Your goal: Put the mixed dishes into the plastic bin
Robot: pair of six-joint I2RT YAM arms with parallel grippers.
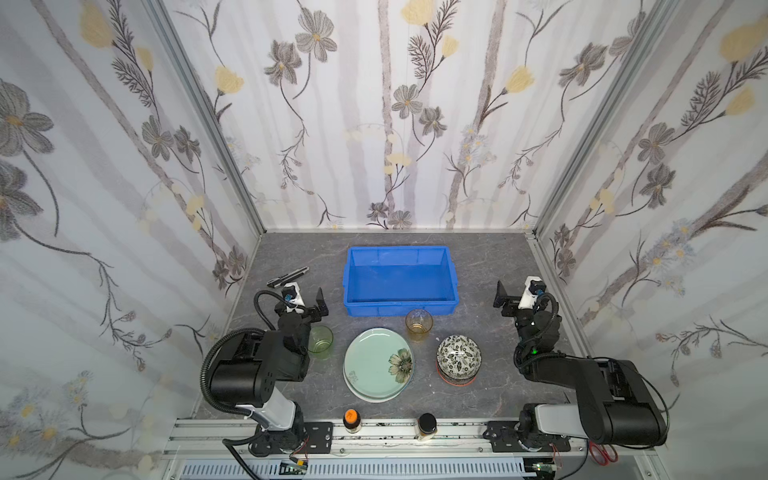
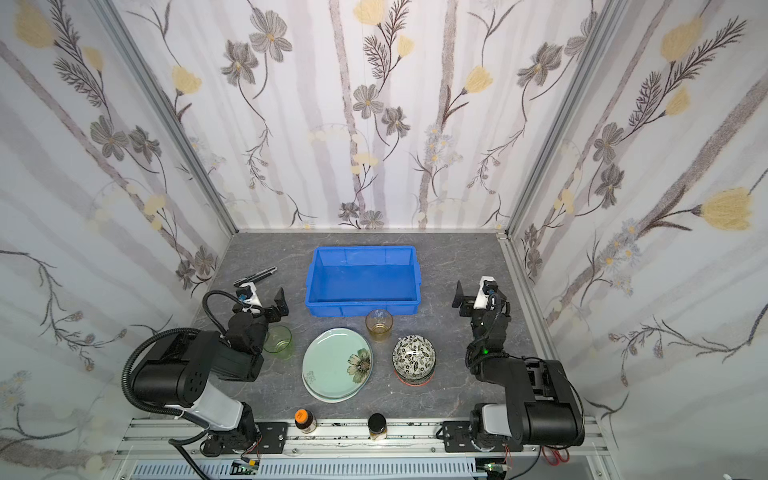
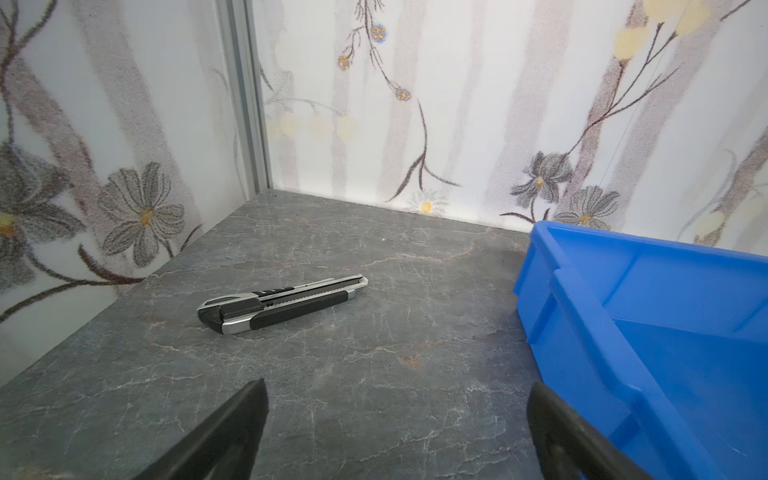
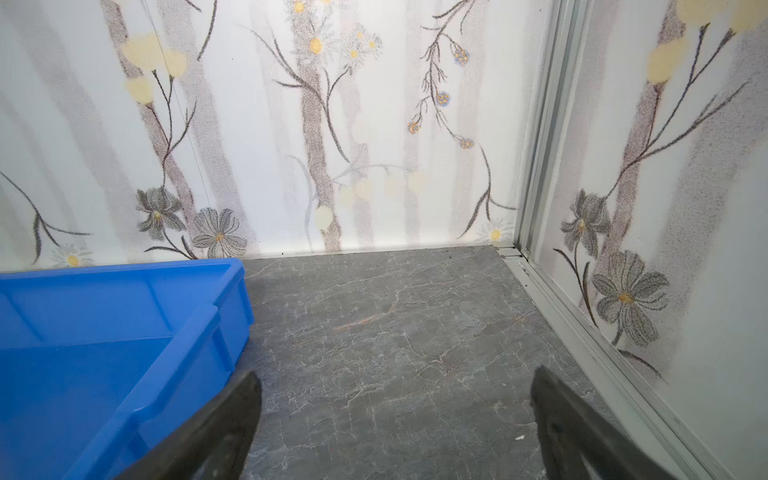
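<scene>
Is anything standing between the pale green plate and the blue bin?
Partly: the amber tumbler stands between the pale green plate and the blue bin, on the plate's right side. Left of the tumbler the gap looks free.

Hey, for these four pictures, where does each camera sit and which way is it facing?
Top views: high over the near edge of the table, looking down and forward at blue bin, green plate and leaf bowl; left arm and right arm in full.
Left wrist: on the left arm, facing the back left corner and a utility knife; open left claw shows.
Right wrist: on the right arm, facing the back right corner; open right claw shows.
Shared: all four show the blue bin.
</scene>
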